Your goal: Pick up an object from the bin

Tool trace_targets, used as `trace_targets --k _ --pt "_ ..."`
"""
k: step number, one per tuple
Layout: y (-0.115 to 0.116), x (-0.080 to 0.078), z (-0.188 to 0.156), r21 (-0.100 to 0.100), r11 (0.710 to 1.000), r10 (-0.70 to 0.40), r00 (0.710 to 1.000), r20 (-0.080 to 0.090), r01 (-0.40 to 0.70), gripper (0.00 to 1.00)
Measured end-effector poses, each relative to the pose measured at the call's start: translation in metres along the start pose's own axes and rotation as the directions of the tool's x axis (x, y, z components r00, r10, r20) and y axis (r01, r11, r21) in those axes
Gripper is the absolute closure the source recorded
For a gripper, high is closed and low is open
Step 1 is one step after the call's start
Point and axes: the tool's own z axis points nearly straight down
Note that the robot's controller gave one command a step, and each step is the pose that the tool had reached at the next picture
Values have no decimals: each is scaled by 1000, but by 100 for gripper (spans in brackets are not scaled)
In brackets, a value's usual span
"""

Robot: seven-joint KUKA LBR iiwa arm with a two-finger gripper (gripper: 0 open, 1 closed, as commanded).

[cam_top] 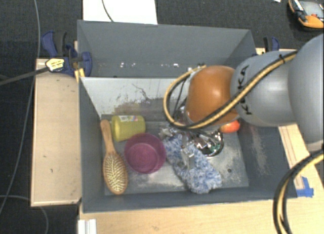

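My gripper [206, 144] reaches down under the arm's orange cover into the middle right of the bin. Its shiny metal body sits right on the upper part of a crumpled blue and white knitted cloth [198, 169], which lies along the bin's floor toward the front. A small orange-red thing [231, 126] peeks out just right of the gripper, mostly hidden by the arm. Left of the cloth, a magenta bowl [145, 152] stands touching the cloth's edge.
A yellow jar [127, 126] lies on its side behind the bowl. A wooden hairbrush [113, 166] lies along the bin's left wall, bristle head toward the front. The arm and its cables cover the bin's right rear part.
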Motion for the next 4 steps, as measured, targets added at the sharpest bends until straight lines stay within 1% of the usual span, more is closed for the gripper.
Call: trace_targets --k 1,2,3,4 --pt "1 2 -3 0 1000 9 1000 5 -9 100" --pt "1 2 -3 0 1000 10 1000 5 -10 100" --pt "2 4 -38 -3 1000 13 1000 -4 -13 100" --pt "1 1 -74 1 1000 16 1000 5 -16 100"
